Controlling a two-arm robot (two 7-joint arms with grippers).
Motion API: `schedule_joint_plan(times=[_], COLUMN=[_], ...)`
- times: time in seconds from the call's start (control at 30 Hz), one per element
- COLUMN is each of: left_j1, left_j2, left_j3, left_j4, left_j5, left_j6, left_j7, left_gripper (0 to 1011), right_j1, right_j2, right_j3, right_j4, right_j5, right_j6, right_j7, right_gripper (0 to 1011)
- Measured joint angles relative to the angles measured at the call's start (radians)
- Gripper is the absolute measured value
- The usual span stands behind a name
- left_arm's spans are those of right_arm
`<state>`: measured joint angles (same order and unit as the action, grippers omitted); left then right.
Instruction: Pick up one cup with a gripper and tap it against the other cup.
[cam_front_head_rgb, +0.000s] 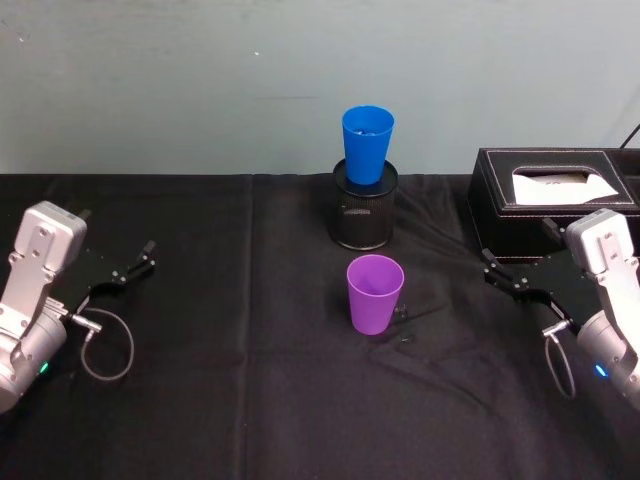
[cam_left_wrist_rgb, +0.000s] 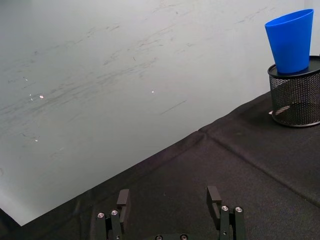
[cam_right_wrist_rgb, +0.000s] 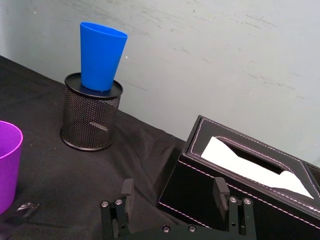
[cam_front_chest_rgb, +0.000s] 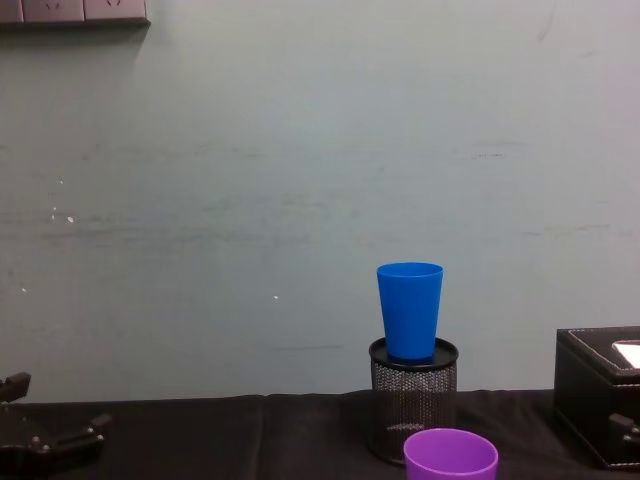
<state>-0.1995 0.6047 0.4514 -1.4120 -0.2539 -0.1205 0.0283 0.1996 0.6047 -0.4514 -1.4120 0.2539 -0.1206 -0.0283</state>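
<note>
Between the two grippers, the purple cup (cam_front_head_rgb: 375, 292) stands upright on the black cloth (cam_front_head_rgb: 250, 400), well apart from each. Beyond it, the blue cup (cam_front_head_rgb: 367, 143) stands in the top of the mesh pen holder (cam_front_head_rgb: 365, 212). The left gripper (cam_front_head_rgb: 135, 262) and the right gripper (cam_front_head_rgb: 490, 268) are both spread wide. The tissue box (cam_front_head_rgb: 500, 195) sits just beyond the right gripper.

Bare black cloth (cam_front_head_rgb: 220, 330) lay open at the purple cup's (cam_front_head_rgb: 375, 292) 9, 6 and 3 o'clock, leaving room to pass on either side. At its 12 stood the mesh pen holder (cam_front_head_rgb: 365, 212) bearing the blue cup (cam_front_head_rgb: 367, 143), near but apart. The black tissue box (cam_front_head_rgb: 545, 200) crowded 2 o'clock, just behind the right gripper (cam_front_head_rgb: 492, 268).
</note>
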Motion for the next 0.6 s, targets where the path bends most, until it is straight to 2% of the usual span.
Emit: schedule_joint_plan(times=[0.17,0.47,0.6], left_j1=[0.0,0.0,0.0], left_j2=[0.0,0.0,0.0], left_j3=[0.0,0.0,0.0], left_j4=[0.0,0.0,0.0], left_j5=[0.0,0.0,0.0], left_j6=[0.0,0.0,0.0], left_j7=[0.0,0.0,0.0], left_gripper=[1000,1000,1000], right_j1=[-0.003,-0.085,-0.108], right_j2=[0.0,-0.026,-0.039], right_j3=[0.0,-0.036,-0.046], right_j4=[-0.002,-0.056,-0.078], right_j5=[-0.001,-0.043,-0.045], right_j6=[0.0,-0.02,-0.039], right_j7=[0.001,0.037,0.051], right_gripper=[1003,1003,1003])
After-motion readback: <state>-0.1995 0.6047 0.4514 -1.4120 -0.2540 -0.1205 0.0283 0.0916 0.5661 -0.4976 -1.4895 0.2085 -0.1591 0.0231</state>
